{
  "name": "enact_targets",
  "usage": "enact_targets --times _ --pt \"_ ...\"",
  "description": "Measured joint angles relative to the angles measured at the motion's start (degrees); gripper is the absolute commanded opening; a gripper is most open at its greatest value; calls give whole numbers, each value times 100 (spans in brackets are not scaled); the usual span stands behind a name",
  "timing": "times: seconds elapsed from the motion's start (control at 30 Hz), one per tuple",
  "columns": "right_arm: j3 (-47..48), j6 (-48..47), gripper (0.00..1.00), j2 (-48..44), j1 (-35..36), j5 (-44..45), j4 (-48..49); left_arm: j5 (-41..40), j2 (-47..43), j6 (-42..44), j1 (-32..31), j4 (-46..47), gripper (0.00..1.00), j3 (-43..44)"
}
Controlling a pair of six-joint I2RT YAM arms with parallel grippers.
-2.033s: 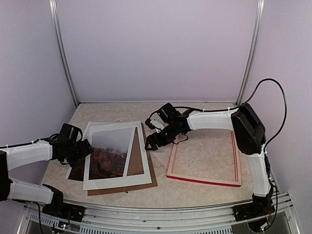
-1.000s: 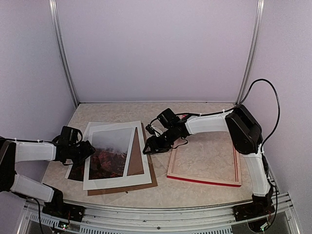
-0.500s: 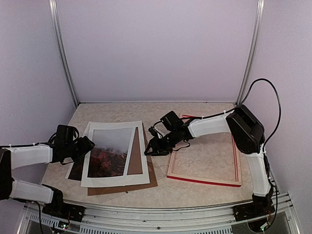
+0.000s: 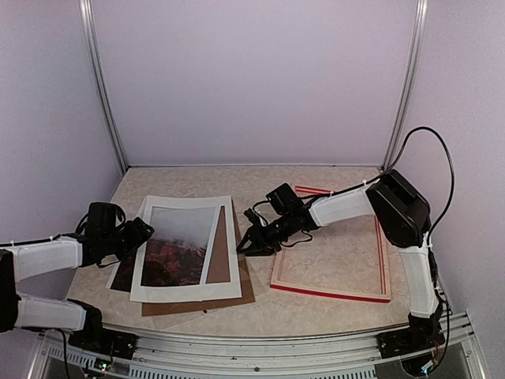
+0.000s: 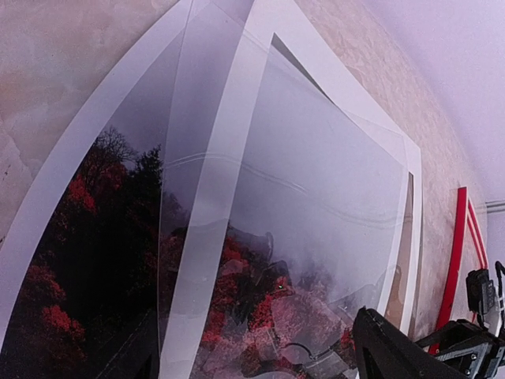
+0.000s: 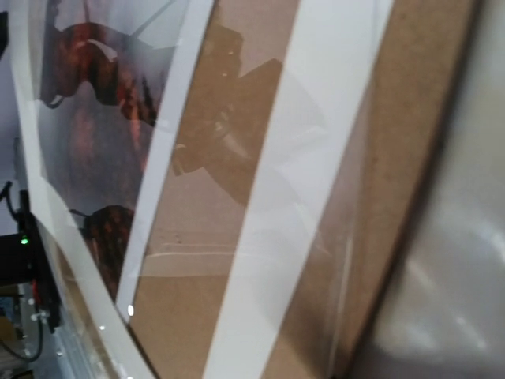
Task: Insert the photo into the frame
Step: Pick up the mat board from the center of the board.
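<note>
The left arm lies low along the left side of the pale marbled counter (image 4: 197, 178), its white forearm pointing right. The left gripper (image 4: 138, 234) sits at the left edge of the white mat board with a rectangular window (image 4: 185, 290). In the left wrist view, its dark fingers (image 5: 390, 351) are spread wide, released, with nothing between them.

The right arm rises from its base to a black elbow high on the right, and its forearm slopes down and leftwards across the counter. The right gripper (image 4: 249, 245) points down at the right edge of the plain brown backing board (image 4: 246, 276). Its fingers are out of the right wrist view and too small in the top view, so I cannot tell whether they are released or clenched.

The thin rectangular photo (image 4: 170, 260), red-orange foliage near and grey mist far, lies flat on the backing board under the mat board. It shows through the window and sticks out a little at the mat's near-left corner.

The large rectangular frame (image 4: 330, 289) lies on the counter just to the right of the backing board. Its pale wooden back faces up and a red edge faces the arm bases. The marbled counter shows through its opening.
</note>
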Motion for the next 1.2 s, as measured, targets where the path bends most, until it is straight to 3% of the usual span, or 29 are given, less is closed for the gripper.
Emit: enact_targets --times 0.53,1.2 --pt "-175 466 32 -164 -46 -577 765 -9 -116 195 0 -2 92 -39" --pt "-105 468 29 -96 -44 -638 778 66 -229 249 0 33 91 -96"
